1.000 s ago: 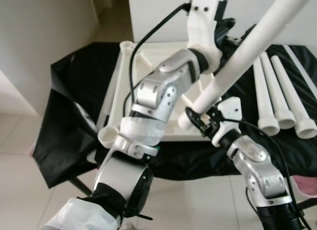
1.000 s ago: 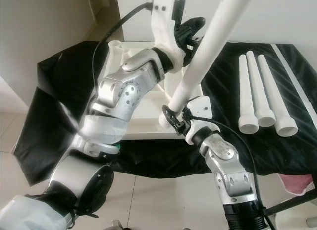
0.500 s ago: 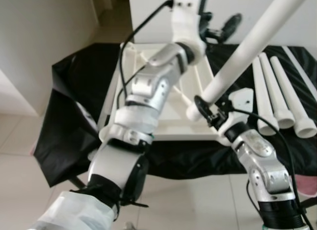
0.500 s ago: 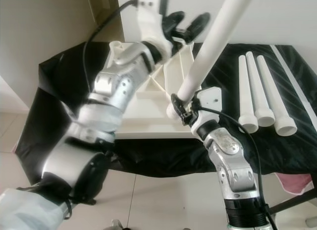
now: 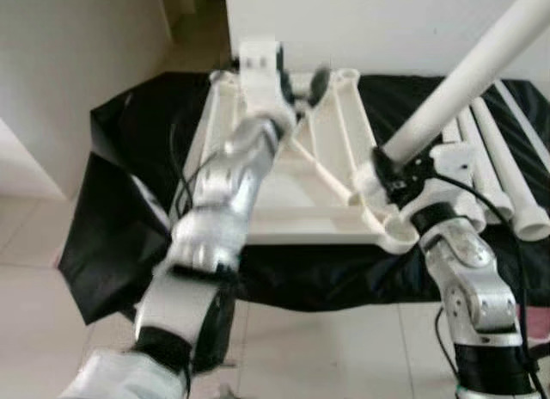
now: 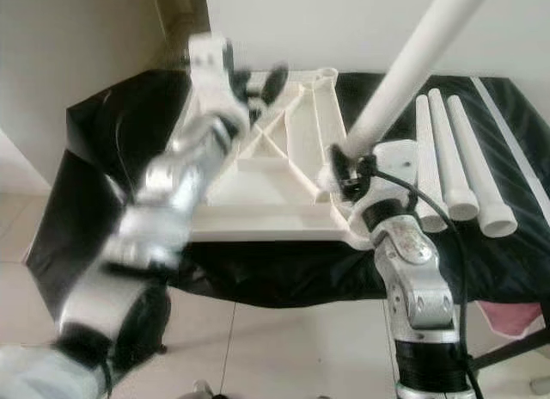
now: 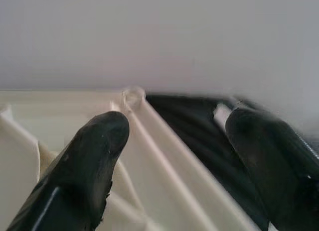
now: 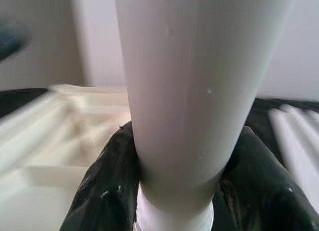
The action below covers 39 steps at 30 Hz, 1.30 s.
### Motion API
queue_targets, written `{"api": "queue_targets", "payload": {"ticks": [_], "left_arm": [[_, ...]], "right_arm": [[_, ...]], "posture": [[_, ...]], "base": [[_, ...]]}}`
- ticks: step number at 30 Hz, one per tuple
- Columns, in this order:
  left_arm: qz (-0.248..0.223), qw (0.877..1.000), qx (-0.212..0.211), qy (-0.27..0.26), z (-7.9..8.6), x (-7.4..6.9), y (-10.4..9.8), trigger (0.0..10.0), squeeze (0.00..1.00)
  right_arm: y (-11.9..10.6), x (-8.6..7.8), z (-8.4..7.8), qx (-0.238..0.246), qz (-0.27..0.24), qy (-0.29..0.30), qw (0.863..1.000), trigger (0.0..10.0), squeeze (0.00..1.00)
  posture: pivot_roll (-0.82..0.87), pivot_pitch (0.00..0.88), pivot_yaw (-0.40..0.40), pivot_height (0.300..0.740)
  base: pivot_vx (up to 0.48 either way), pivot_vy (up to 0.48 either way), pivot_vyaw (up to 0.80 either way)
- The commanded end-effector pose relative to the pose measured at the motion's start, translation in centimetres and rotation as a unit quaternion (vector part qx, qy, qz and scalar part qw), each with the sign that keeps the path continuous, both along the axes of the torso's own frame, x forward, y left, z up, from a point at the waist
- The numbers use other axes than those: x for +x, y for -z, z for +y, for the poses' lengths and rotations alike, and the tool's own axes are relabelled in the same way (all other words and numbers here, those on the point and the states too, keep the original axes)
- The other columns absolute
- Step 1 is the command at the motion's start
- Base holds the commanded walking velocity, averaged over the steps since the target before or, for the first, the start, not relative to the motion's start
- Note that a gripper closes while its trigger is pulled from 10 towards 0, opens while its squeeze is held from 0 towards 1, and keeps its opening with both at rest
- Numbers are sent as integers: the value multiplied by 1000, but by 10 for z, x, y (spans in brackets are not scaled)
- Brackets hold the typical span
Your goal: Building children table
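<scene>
Right gripper (image 6: 348,171): pinching the white table leg (image 6: 412,68) close to its lower end, a black finger on each side, as the right wrist view confirms. The leg rises steeply up and away from the gripper. Its lower end hangs just above the near right corner socket (image 5: 397,236) of the tabletop frame (image 5: 301,171). Judgement: it is held low and near upright so the end can be steered into that socket.

Left gripper (image 5: 301,82): fingers spread, holding nothing, raised over the far part of the frame; blurred in the head views. The left wrist view shows a frame rail running between and beyond its fingers (image 7: 84,161).

The frame lies underside up, ribs and sockets exposed, on a worktop (image 5: 129,158) covered in black cloth, presumably so legs can be fitted from above. Three spare legs (image 6: 455,158) lie side by side beyond the right gripper, on its outer side, within reach for later fitting.
</scene>
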State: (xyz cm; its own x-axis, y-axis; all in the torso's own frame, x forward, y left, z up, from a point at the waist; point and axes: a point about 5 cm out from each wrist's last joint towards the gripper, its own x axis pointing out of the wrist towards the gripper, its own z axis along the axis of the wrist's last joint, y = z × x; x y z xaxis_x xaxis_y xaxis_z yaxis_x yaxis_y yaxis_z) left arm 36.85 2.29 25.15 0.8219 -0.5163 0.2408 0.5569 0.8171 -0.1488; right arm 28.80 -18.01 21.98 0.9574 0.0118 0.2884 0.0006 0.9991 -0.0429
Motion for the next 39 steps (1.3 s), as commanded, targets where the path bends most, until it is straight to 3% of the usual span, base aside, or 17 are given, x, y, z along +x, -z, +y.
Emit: {"api": "queue_targets", "payload": {"ticks": [1,8,12,16,17,23,30,39], "left_arm": [[-62,987,42,143,-17,-17,-5,10000,0],[-92,969,101,204,-23,-40,23,10000,0],[-99,964,107,223,-19,-48,30,10000,0],[-125,952,130,247,-9,-63,42,10000,0],[-137,945,148,257,-7,-73,48,10000,0],[-130,940,169,266,-4,-80,58,10000,0],[-111,940,177,271,2,-83,69,10000,0],[-110,939,181,272,3,-85,68,10000,0]], "right_arm": [[2,-1,-3,-1,8,31,999,10000,0],[8,-5,2,14,32,72,997,10000,0],[10,-6,4,19,42,84,995,10000,0],[13,-11,9,45,59,98,992,10000,0],[15,-14,13,59,69,103,991,10000,0],[19,-22,26,78,89,99,988,10000,0],[28,-36,34,65,109,81,989,10000,0],[42,-45,28,40,132,93,986,10000,0]], "posture": [[-91,65,36,740],[-99,68,41,740],[-101,68,42,740],[-102,68,41,740],[-100,66,39,740],[-98,62,35,740],[-115,54,40,740],[-120,50,42,740]], "base": [[0,0,0],[0,0,0],[0,0,0],[0,0,0],[0,0,0],[0,0,0],[0,0,0],[0,0,0]]}}
